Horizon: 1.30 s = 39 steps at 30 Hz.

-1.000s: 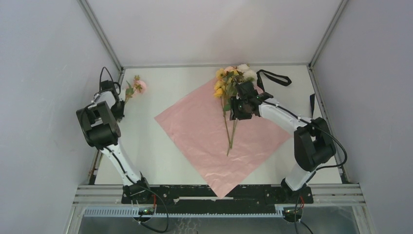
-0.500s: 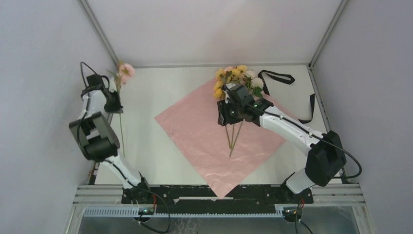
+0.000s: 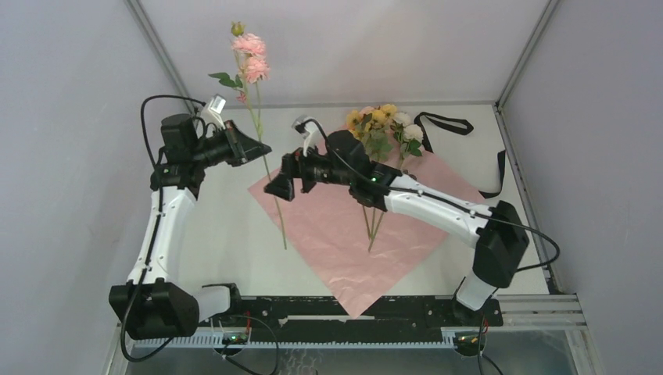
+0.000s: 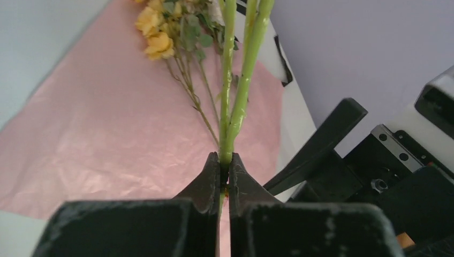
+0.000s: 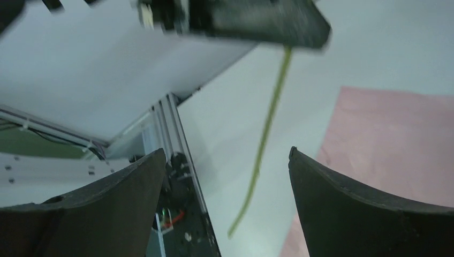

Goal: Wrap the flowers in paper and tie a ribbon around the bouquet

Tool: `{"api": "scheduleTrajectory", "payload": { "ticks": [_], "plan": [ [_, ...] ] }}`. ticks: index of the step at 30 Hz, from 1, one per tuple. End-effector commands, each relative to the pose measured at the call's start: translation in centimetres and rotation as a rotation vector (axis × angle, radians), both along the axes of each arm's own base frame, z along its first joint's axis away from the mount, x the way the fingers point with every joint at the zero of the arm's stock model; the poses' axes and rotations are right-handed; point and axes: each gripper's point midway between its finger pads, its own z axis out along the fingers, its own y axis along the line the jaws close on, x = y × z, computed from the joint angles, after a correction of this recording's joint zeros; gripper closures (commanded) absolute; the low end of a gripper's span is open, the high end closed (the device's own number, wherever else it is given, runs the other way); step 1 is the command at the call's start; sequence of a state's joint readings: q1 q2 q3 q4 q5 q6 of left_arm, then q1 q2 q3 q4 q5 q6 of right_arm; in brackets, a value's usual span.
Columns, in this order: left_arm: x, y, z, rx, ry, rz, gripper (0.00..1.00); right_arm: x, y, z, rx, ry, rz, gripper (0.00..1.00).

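Note:
The pink paper [image 3: 336, 234] lies flat as a diamond in the middle of the table. On its far corner rests a bunch of yellow and cream flowers [image 3: 381, 125], stems pointing toward me. My left gripper [image 3: 264, 148] is shut on the green stem [image 4: 235, 107] of a separate pink flower sprig [image 3: 250, 55], held upright in the air with its stem end hanging down [image 3: 280, 226]. My right gripper [image 3: 285, 187] is wide open just right of that hanging stem [image 5: 265, 139], not touching it. The black ribbon [image 3: 442, 122] lies at the far right.
Another stretch of the ribbon [image 3: 497, 176] trails along the table's right edge. Grey walls and aluminium frame posts [image 3: 160, 55] enclose the table. In the right wrist view, the frame rail [image 5: 176, 139] and wiring sit at the table's near edge.
My left arm has lifted the pink sprig from the table's left edge and swung it toward the middle. My right arm has left the bunch, reached left toward the stem and opened wide.

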<state>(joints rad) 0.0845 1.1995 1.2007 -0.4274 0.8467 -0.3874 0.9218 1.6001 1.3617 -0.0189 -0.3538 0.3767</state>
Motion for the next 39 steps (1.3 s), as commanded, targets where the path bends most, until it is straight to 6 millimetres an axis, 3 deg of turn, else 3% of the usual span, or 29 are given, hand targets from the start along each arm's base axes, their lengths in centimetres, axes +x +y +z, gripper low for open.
{"api": "scheduleTrajectory", "payload": {
  "ticks": [1,3,5,6,9,10,11,12,14,15,17,21,24,26,28,31,33,37,39],
  "plan": [
    [-2.0,-2.5,4.1,-0.108,-0.110,-0.062,1.00,1.6,3.5,5.2,0.178,-0.013,-0.026,0.08],
    [-2.9,-3.1,5.2,-0.143,-0.138,-0.081,1.00,3.0,3.7,4.2,0.179,0.034,-0.072,0.12],
    [-3.4,-3.4,5.7,-0.157,-0.156,-0.089,1.00,3.9,3.7,3.2,0.187,0.086,-0.088,0.25],
    [-3.6,-3.5,5.6,-0.157,-0.153,-0.091,1.00,3.9,3.8,3.0,0.200,0.104,-0.073,0.37],
    [-3.7,-3.6,4.6,-0.155,-0.138,-0.100,1.00,4.3,3.8,2.1,0.199,0.141,-0.059,0.84],
    [-3.7,-3.7,4.1,-0.153,-0.130,-0.101,1.00,4.4,3.6,1.6,0.187,0.160,-0.062,0.96],
    [-3.6,-3.6,3.7,-0.146,-0.123,-0.098,0.93,4.8,3.1,0.9,0.172,0.180,-0.076,1.00],
    [-3.2,-3.4,2.9,-0.120,-0.120,-0.088,0.78,5.5,2.1,0.2,0.161,0.202,-0.105,1.00],
    [-2.8,-2.8,1.2,-0.059,-0.092,-0.069,0.37,6.4,0.1,-1.3,0.137,0.244,-0.163,1.00],
    [-2.5,-2.4,0.2,-0.009,-0.079,-0.054,0.26,7.1,-1.3,-2.3,0.112,0.259,-0.208,1.00],
    [-0.9,0.0,-2.5,0.165,-0.055,0.043,0.15,8.9,-4.8,-4.8,0.021,0.273,-0.322,1.00],
    [1.9,5.9,-8.3,0.523,0.049,0.200,0.10,11.7,-12.2,-11.1,-0.235,0.346,-0.538,1.00],
    [3.3,9.2,-13.3,0.712,0.175,0.234,0.00,13.7,-16.1,-14.7,-0.338,0.396,-0.644,0.98],
    [3.6,10.3,-15.9,0.773,0.262,0.236,0.00,14.9,-17.6,-16.4,-0.367,0.431,-0.676,0.90],
    [3.9,10.8,-17.7,0.806,0.323,0.222,0.00,15.9,-19.4,-17.7,-0.398,0.473,-0.712,0.75],
    [4.3,10.9,-19.7,0.818,0.380,0.204,0.00,16.7,-21.6,-17.9,-0.481,0.475,-0.751,0.56],
    [4.3,10.9,-21.1,0.823,0.417,0.191,0.00,16.7,-23.4,-16.7,-0.555,0.442,-0.782,0.46],
    [3.9,11.2,-23.7,0.837,0.492,0.175,0.00,15.7,-28.1,-14.5,-0.601,0.417,-0.882,0.34],
    [3.6,11.1,-24.7,0.834,0.517,0.171,0.00,14.2,-31.0,-15.9,-0.592,0.489,-0.920,0.30]
  ]
}}
